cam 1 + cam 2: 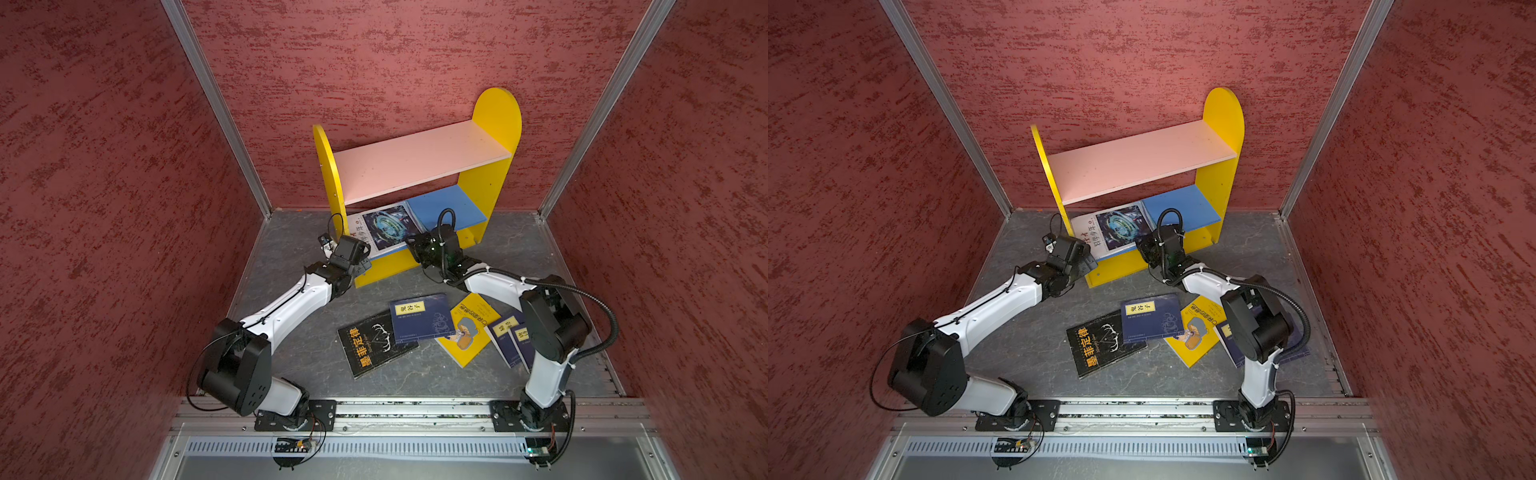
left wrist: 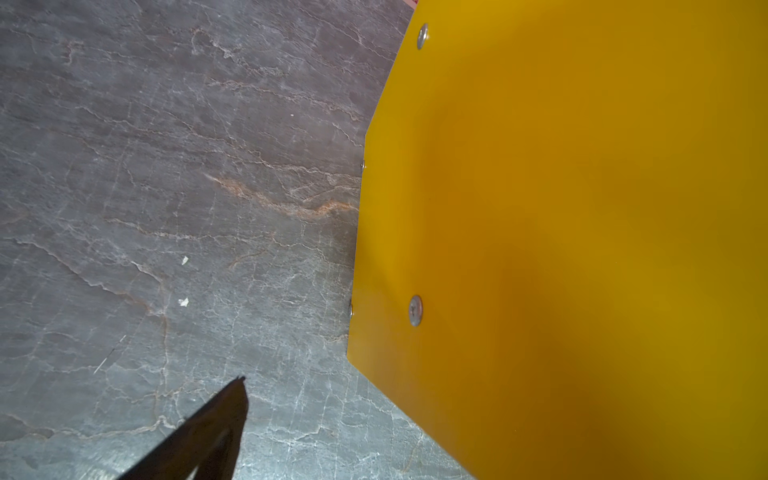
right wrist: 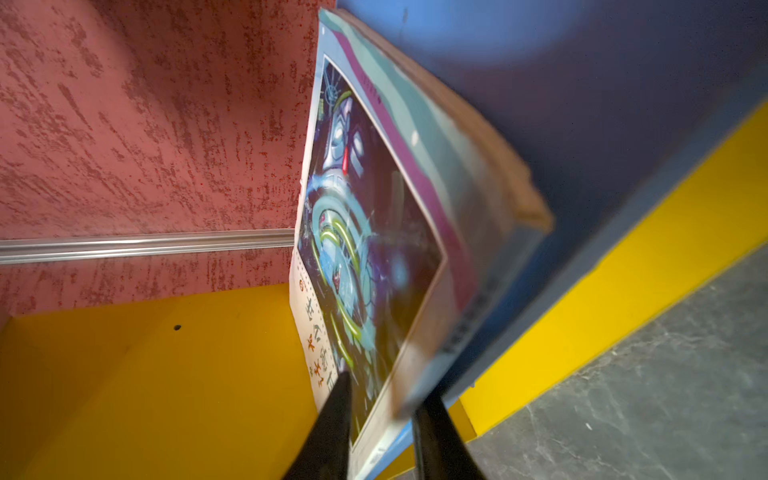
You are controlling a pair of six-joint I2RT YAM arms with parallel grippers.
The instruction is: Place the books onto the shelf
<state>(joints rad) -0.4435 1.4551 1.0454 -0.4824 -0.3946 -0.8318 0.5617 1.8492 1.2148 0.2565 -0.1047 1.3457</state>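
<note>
White swirl book (image 1: 388,226) sits on shelf's (image 1: 498,124) blue lower board (image 1: 453,205), left end. Right claw (image 3: 386,388) straddles its near corner, grip unclear. Left claw (image 1: 359,264) released beside left panel. Other books (image 1: 419,318) on bench (image 1: 291,353).

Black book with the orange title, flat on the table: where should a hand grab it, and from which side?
By its bare edge beside the orange title, coming from the left. The black book lies flat, and a navy book covers its far right corner, so that title edge is probably freest to pinch.
</note>
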